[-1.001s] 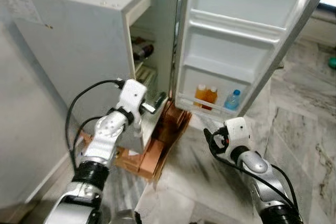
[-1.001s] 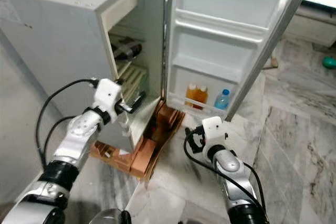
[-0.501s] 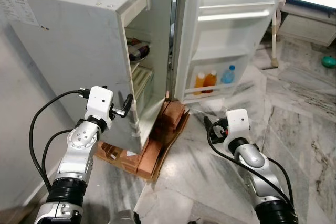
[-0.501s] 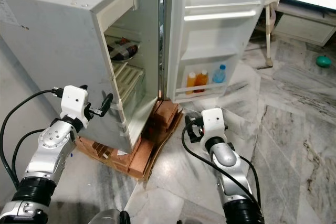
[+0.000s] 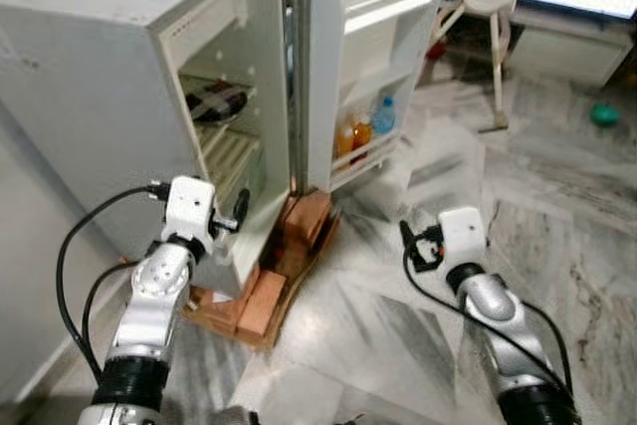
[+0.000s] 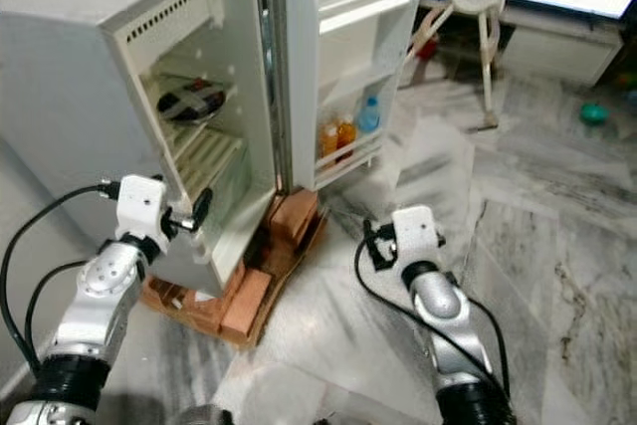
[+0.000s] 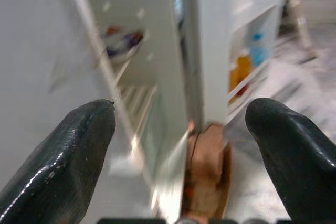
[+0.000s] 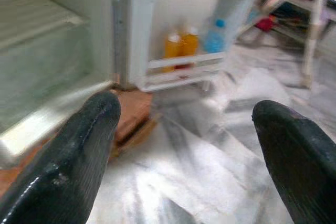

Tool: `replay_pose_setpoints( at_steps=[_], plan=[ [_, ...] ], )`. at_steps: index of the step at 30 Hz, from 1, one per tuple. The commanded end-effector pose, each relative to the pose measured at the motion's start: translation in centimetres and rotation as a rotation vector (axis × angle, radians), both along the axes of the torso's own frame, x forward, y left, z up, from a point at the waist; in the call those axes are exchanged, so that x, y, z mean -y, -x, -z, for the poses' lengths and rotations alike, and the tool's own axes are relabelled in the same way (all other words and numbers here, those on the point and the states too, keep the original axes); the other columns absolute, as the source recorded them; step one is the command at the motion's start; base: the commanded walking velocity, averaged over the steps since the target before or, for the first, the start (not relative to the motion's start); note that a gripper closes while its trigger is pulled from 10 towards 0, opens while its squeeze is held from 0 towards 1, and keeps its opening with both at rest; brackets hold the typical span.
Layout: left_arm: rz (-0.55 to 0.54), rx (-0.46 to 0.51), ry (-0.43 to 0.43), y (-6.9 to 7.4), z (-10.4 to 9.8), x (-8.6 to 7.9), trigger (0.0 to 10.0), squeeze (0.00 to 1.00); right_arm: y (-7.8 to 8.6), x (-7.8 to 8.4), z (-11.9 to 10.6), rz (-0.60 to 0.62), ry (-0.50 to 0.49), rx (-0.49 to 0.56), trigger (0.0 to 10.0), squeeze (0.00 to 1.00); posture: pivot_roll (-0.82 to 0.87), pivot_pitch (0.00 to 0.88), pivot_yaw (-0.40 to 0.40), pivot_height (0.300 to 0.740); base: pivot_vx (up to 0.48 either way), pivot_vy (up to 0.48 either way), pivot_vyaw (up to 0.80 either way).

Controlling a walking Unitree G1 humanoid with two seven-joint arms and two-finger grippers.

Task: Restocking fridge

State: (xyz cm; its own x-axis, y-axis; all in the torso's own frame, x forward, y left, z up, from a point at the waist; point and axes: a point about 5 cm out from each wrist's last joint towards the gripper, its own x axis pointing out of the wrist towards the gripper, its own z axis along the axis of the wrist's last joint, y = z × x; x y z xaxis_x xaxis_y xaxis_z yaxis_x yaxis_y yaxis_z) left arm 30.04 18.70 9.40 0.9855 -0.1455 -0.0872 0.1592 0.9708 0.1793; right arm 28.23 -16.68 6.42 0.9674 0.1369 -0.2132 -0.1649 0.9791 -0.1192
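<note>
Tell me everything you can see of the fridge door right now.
The fridge door is white, looks like moulded plastic inside, and stands swung wide open on the fridge's right side. Its inner face has upper shelves that look empty and a bottom rack with a rail. That rack holds two orange bottles and a clear bottle with a blue cap, all upright. The door's lower edge hangs beside the bricks under the fridge. Neither gripper touches it.
</note>
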Motion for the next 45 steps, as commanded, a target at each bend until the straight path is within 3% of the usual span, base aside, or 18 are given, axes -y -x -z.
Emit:
replay_pose_setpoints(
  at_steps=[1,9,19,37,45],
  plan=[
    [-0.008,0.012,0.001,-0.1,-0.3,0.2,10.0,0.0,0.1,0.3,-0.2,0.007,0.007,0.015,10.0,0.0,0.02,0.0,-0.044,0.74,0.0,-0.48,0.0],
    [-0.033,0.013,-0.009,-0.2,-0.2,0.4,10.0,0.0,-0.5,-0.2,-0.7,-0.002,-0.001,0.04,10.0,0.0,0.03,0.0,-0.05,0.74,0.0,-0.479,-0.06],
    [-0.028,0.036,-0.021,0.2,-0.7,0.9,10.0,0.0,-0.9,0.5,-1.9,-0.002,0.016,0.075,10.0,0.0,0.03,0.0,-0.048,0.74,0.024,-0.437,-0.8],
    [-0.041,0.029,-0.03,0.0,-0.4,0.7,10.0,0.0,0.0,1.1,-1.9,0.036,0.016,0.082,10.0,0.0,0.01,0.0,-0.032,0.74,0.429,-0.1,-0.79],
    [-0.054,0.048,-0.003,-0.2,-0.5,0.7,10.0,0.0,-0.2,1.1,-2.3,0.039,0.014,0.107,10.0,0.0,0.01,0.0,-0.039,0.74,0.48,0.0,-0.32]
  ],
)
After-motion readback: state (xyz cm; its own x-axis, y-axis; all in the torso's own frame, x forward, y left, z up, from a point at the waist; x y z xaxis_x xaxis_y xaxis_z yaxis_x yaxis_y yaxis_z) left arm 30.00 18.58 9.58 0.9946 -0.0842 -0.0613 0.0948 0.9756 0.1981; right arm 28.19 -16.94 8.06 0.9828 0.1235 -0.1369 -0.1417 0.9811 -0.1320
